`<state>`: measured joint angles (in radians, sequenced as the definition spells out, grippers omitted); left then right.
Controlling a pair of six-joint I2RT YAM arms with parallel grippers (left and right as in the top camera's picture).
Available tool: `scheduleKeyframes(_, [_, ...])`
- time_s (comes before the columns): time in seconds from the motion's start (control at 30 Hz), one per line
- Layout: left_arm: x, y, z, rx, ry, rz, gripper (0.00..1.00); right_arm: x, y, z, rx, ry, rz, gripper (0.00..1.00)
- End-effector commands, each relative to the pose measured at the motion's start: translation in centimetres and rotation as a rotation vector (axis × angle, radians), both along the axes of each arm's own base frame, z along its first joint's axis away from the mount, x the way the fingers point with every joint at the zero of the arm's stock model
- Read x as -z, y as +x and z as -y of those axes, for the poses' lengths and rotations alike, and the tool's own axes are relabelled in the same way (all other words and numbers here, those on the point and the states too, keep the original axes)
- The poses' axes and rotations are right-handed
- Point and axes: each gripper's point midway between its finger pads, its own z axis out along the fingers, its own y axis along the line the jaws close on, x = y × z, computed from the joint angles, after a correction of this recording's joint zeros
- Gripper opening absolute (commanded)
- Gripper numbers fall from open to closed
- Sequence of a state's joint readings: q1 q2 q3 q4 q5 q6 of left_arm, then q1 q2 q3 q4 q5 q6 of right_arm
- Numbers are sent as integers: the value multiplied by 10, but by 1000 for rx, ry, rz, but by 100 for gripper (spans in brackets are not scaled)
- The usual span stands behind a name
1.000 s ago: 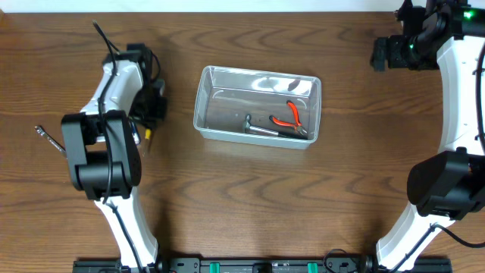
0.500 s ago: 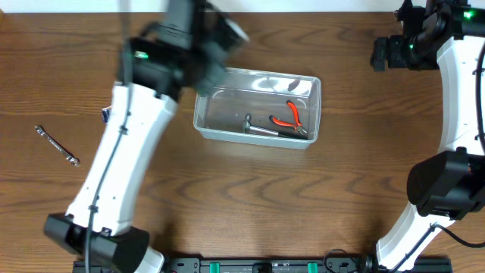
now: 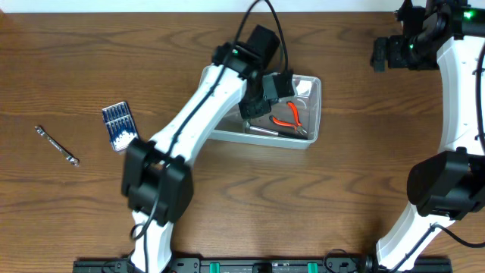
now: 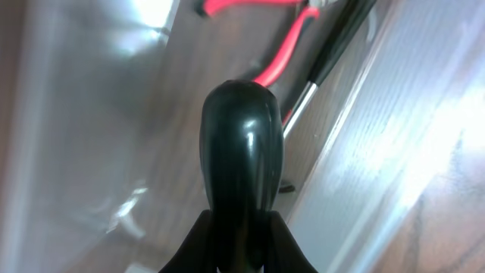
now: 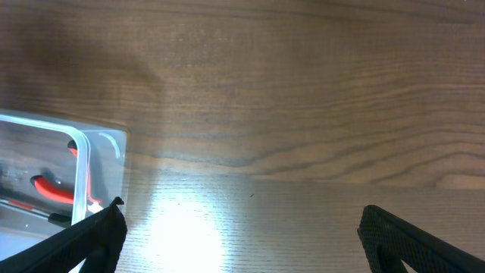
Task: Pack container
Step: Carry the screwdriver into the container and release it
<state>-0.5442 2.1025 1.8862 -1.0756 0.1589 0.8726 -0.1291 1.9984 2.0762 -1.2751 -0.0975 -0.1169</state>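
Observation:
The clear plastic container (image 3: 200,114) stands at the table's middle. Inside lie red-handled pliers (image 3: 292,115) and a metal tool with a dark handle (image 3: 263,130). My left gripper (image 3: 267,91) hangs over the container's inside. In the left wrist view the left gripper (image 4: 242,231) is shut on a glossy black tool handle (image 4: 242,144), just above the pliers (image 4: 276,57) and the container's wall (image 4: 394,114). My right gripper (image 3: 377,54) is at the far right, apart from the container. In the right wrist view it (image 5: 242,235) is open and empty, and the container's corner (image 5: 98,142) shows at the left.
A small blue case of screwdriver bits (image 3: 119,125) lies on the table at the left. A thin metal wrench (image 3: 57,144) lies further left, near the table's edge. Bare wood lies between the container and the right arm.
My left arm has swung from the left of the table to over the container, with the black-handled tool in its jaws. The blue case now shows. The right arm has not moved.

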Motion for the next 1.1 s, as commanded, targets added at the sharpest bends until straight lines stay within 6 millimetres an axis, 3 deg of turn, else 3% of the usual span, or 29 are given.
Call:
scheduleKeyframes(0.0, [32, -5, -2, 19, 29, -75, 6, 1, 0, 2, -6, 4, -3, 99])
scheduleKeyframes(0.17, [58, -7, -3, 18, 60, -126, 8, 2, -3, 2, -6, 6, -17, 99])
scheduleKeyframes(0.2, [59, -8, -4, 18, 62, -130, 17, 3, -4, 2, -6, 6, -20, 99])
scheduleKeyframes(0.23, [60, -8, -4, 15, 63, -132, 43, 3, -4, 2, -6, 6, -21, 99])
scheduleKeyframes(0.27, [59, -8, -4, 10, 63, -132, 60, 3, -4, 2, -6, 6, -21, 99])
scheduleKeyframes(0.4, [54, -3, -7, 7, 79, -101, 67, 3, -4, 2, -6, 6, -21, 99])
scheduleKeyframes(0.53, [40, 12, -24, -32, 168, -2, 68, 3, -5, 2, -17, 3, -23, 99])
scheduleKeyframes(0.63, [9, 25, -34, -113, 197, 94, 70, 3, -5, 2, -17, 2, -24, 99])
scheduleKeyframes(0.7, [-24, 31, -39, -164, 174, 173, 76, 3, -6, 2, -27, -1, -26, 99])
scheduleKeyframes(0.73, [-40, 34, -42, -191, 158, 213, 99, 3, -6, 1, -29, -2, -27, 99])
scheduleKeyframes(0.87, [-116, 44, -72, -425, 56, 384, 98, 4, -8, 1, -57, -10, -36, 99])
scheduleKeyframes(0.93, [-150, 48, -108, -637, -1, 454, 98, 5, -11, 1, -66, -12, -45, 99])
scheduleKeyframes(0.97, [-168, 49, -136, -792, -41, 485, 98, 5, -11, 1, -72, -14, -48, 99])
scheduleKeyframes(1.07, [-196, 45, -211, -1193, -153, 510, 98, 5, -11, 1, -72, -15, -45, 99])
